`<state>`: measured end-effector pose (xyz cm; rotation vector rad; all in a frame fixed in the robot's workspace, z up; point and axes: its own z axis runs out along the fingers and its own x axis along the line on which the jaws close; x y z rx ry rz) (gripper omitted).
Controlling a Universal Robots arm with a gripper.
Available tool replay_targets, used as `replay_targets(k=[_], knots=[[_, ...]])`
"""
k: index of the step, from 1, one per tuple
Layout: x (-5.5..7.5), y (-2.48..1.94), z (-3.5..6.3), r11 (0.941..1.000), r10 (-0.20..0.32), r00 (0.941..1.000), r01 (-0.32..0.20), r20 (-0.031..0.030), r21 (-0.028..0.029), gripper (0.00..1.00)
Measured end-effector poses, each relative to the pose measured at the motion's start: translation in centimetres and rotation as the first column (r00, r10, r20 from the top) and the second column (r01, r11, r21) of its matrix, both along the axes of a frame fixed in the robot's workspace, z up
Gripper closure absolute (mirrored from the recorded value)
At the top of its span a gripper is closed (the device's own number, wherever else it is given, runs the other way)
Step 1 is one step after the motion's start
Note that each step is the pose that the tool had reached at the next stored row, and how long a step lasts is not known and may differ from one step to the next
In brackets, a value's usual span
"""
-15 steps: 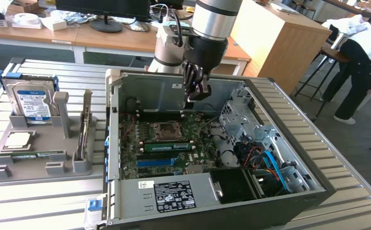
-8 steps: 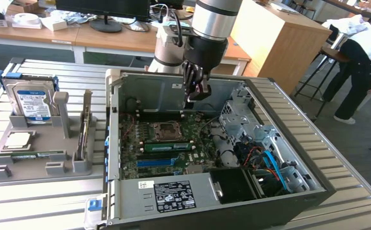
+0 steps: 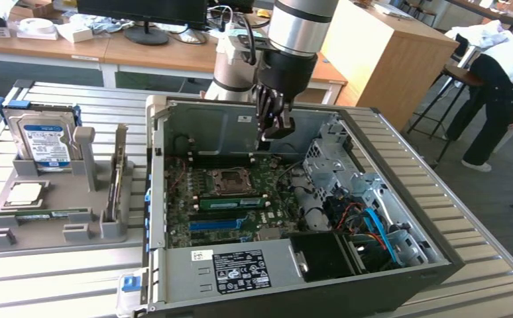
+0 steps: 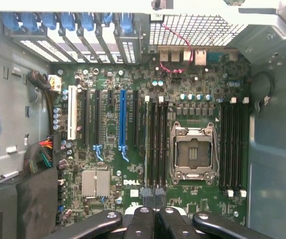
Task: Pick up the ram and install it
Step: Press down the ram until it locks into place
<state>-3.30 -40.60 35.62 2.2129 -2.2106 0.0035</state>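
Ram (image 3: pixel 230 201) looks seated in slot beside CPU socket (image 3: pixel 227 179) (install apparently done). Gripper (image 3: pixel 272 134) hovers above motherboard, fingers pinched together, empty.

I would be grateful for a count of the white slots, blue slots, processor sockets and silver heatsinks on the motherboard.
White slot: 1
Blue slot: 1
Processor socket: 1
Silver heatsink: 1
Total: 4

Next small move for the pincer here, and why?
Probably shift slightly toward the exterior view's right, still above the case: the pincer hangs shut, seemingly empty, above the motherboard, while a ram already looks seated in its slot below.
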Motion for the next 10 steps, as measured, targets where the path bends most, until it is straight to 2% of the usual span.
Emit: replay_targets(k=[10], knots=[[1.8,0.00,0.00,1.0000,0.001,1.0000,-0.001,0.0000,0.0001,0.90]])
